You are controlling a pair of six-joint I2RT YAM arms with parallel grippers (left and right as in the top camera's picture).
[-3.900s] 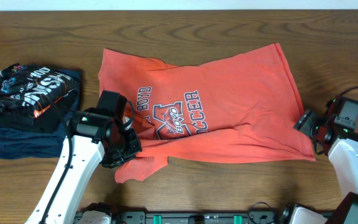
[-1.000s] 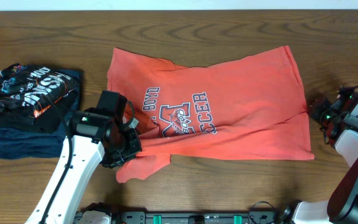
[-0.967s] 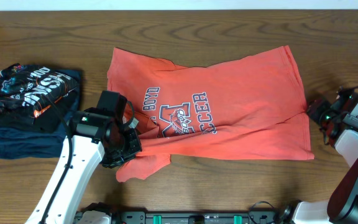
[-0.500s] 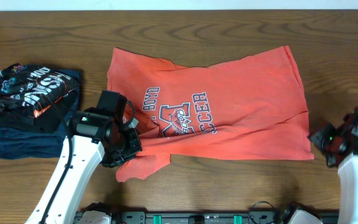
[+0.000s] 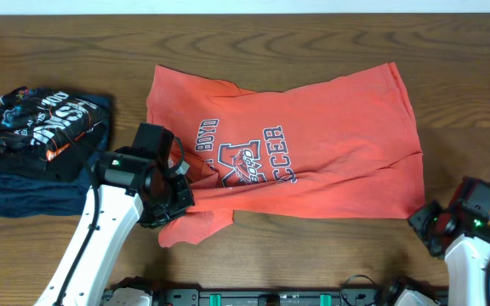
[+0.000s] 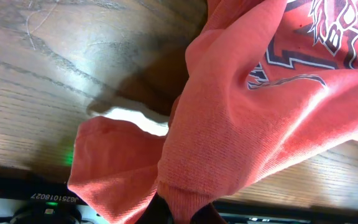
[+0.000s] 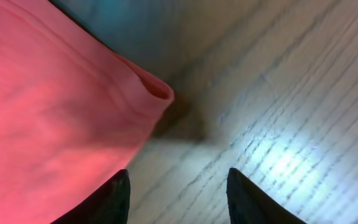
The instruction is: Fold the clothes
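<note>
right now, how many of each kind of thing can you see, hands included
orange shirt: 1
dark clothes pile: 1
hands: 2, left hand and right hand
total: 4

The orange-red T-shirt [image 5: 313, 136] lies chest-up across the middle of the bench [image 5: 313, 34], spread out but rumpled. Its dark block lettering [image 5: 272, 155] and crest [image 5: 238, 161] read sideways, and a long fold runs along its near half. The near-left part is bunched and pinched in the left end effector [image 5: 175, 202], with a sleeve [image 5: 196, 225] sagging beneath.
</note>
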